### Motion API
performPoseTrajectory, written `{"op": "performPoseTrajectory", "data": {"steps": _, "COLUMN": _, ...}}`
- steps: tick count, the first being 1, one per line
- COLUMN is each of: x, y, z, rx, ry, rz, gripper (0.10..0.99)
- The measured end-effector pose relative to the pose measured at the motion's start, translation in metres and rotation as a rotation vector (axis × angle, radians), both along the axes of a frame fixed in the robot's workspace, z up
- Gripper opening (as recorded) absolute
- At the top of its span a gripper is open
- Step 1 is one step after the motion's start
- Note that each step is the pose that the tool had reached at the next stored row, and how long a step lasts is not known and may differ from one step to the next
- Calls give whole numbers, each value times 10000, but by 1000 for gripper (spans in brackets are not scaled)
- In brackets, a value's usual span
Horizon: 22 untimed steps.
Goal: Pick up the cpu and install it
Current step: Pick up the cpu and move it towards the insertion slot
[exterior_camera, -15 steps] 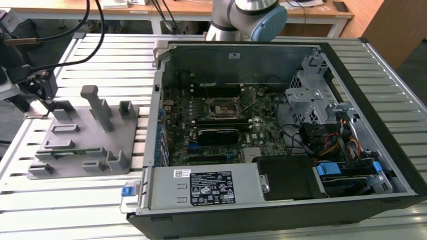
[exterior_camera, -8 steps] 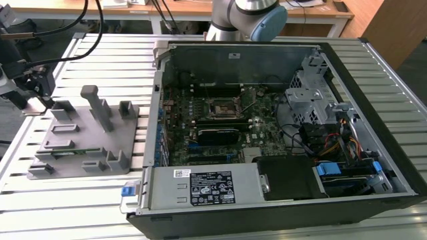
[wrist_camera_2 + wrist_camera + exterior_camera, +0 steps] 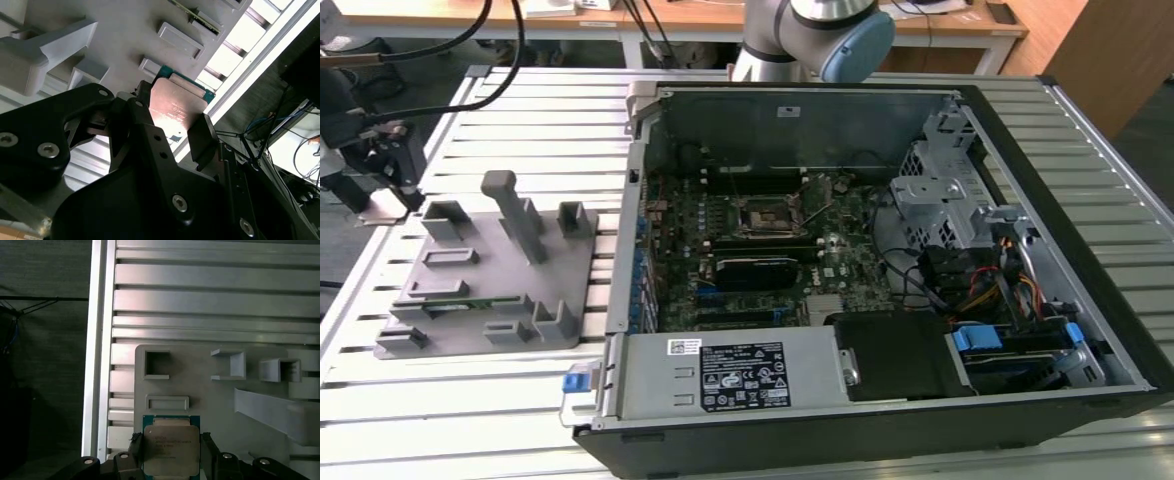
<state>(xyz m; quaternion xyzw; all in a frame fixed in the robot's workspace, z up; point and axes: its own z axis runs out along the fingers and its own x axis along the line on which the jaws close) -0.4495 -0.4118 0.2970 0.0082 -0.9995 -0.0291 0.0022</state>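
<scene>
The gripper [image 3: 171, 446] has its two black fingers [image 3: 137, 452] pinching the cpu [image 3: 171, 447] by two opposite edges, one finger tight against each side. In the first wrist view the chip's silver top faces the camera, flat and square, with a thin green rim around it. In the second wrist view the cpu [image 3: 177, 107] shows the same shiny face with the green rim at its far edge, and dark fingers [image 3: 201, 137] close on either side.

Beneath the chip lies a grey fixture plate [image 3: 210, 405] with moulded pockets and upright posts. The cpu does not touch the plate but hangs well above it. The plate sits on a slatted aluminium worktop [image 3: 215, 305], close to that worktop's edge.

In the exterior view the gripper [image 3: 374, 195] hangs at the exterior view's left, just beside the far left corner of the fixture plate [image 3: 467, 235], with black cables running to it. To the exterior view's right of the plate lies an open computer case [image 3: 854, 440] on the worktop [image 3: 467, 400]. Inside it is a green motherboard [image 3: 841, 260], with a black square socket [image 3: 761, 215] near its middle, well apart from the cpu. The robot arm [image 3: 821, 35] rises behind the case's far side.
</scene>
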Motion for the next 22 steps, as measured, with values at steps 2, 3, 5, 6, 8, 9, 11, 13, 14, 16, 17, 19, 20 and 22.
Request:
{"op": "performPoseTrajectory", "data": {"steps": 2, "x": 0, "y": 1, "z": 26, "rx": 0, "ry": -2, "rz": 0, "gripper": 541}}
{"op": "performPoseTrajectory", "data": {"steps": 3, "x": 0, "y": 2, "z": 40, "rx": 0, "ry": -3, "rz": 0, "gripper": 541}}
{"op": "performPoseTrajectory", "data": {"steps": 5, "x": 0, "y": 4, "z": 65, "rx": 1, "ry": -5, "rz": 0, "gripper": 541}}
{"op": "performPoseTrajectory", "data": {"steps": 6, "x": 0, "y": 5, "z": 80, "rx": 0, "ry": -5, "rz": 0, "gripper": 541}}
{"op": "performPoseTrajectory", "data": {"steps": 8, "x": 0, "y": 7, "z": 111, "rx": 0, "ry": -7, "rz": 0, "gripper": 541}}
{"op": "performPoseTrajectory", "data": {"steps": 9, "x": 0, "y": 8, "z": 128, "rx": 0, "ry": -8, "rz": 0, "gripper": 541}}
{"op": "performPoseTrajectory", "data": {"steps": 11, "x": 0, "y": 10, "z": 165, "rx": 1, "ry": -10, "rz": -1, "gripper": 541}}
{"op": "performPoseTrajectory", "data": {"steps": 13, "x": 0, "y": 10, "z": 203, "rx": 0, "ry": -12, "rz": 0, "gripper": 541}}
{"op": "performPoseTrajectory", "data": {"steps": 14, "x": 0, "y": 11, "z": 220, "rx": 0, "ry": -13, "rz": 0, "gripper": 541}}
{"op": "performPoseTrajectory", "data": {"steps": 16, "x": 0, "y": 13, "z": 252, "rx": 0, "ry": -15, "rz": -1, "gripper": 541}}
{"op": "performPoseTrajectory", "data": {"steps": 17, "x": 0, "y": 15, "z": 268, "rx": 0, "ry": -17, "rz": -1, "gripper": 541}}
{"op": "performPoseTrajectory", "data": {"steps": 19, "x": 0, "y": 17, "z": 299, "rx": 1, "ry": -21, "rz": 0, "gripper": 541}}
{"op": "performPoseTrajectory", "data": {"steps": 20, "x": 0, "y": 19, "z": 317, "rx": 0, "ry": -22, "rz": 0, "gripper": 541}}
{"op": "performPoseTrajectory", "data": {"steps": 22, "x": -1, "y": 22, "z": 350, "rx": 0, "ry": -25, "rz": -1, "gripper": 541}}
